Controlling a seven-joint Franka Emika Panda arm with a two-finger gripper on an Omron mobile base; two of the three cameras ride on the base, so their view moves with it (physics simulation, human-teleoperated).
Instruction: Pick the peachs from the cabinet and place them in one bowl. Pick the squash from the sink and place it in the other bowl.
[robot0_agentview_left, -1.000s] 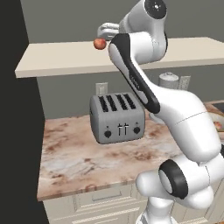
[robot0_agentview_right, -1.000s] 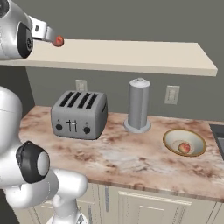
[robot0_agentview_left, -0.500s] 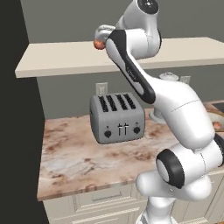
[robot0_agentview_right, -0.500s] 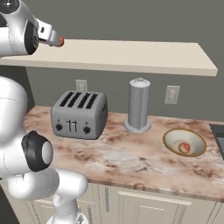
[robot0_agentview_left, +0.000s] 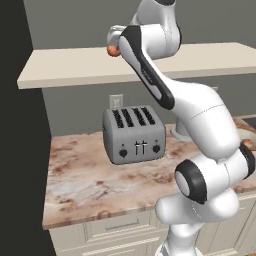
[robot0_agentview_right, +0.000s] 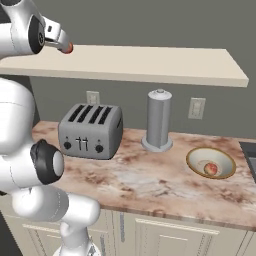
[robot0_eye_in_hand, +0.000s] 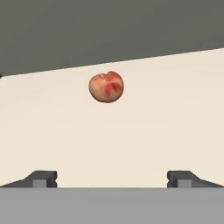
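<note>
A red-orange peach (robot0_eye_in_hand: 106, 87) lies on the beige cabinet slab (robot0_eye_in_hand: 175, 113), a short way ahead of my gripper (robot0_eye_in_hand: 112, 179). The fingertips (robot0_eye_in_hand: 43, 178) stand wide apart with nothing between them, so the gripper is open. In the right base view the gripper (robot0_agentview_right: 61, 43) is up at the left end of the cabinet (robot0_agentview_right: 150, 62), right beside the peach (robot0_agentview_right: 67, 48). From the left base view the same peach (robot0_agentview_left: 113, 50) peeks out behind my forearm. The second peach (robot0_agentview_right: 210, 169) sits in the bowl (robot0_agentview_right: 197, 156) on the counter. The squash is out of view.
A grey toaster (robot0_agentview_right: 91, 131) stands on the marble counter (robot0_agentview_right: 150, 185) below the cabinet, with a tall grey canister (robot0_agentview_right: 158, 120) to its right. A dark strip (robot0_agentview_right: 251, 155) marks the counter's right end. White drawer fronts run under the counter.
My hand has moved a little closer to the peach along the cabinet, and the arm's elbow has swung. The peach has not moved.
</note>
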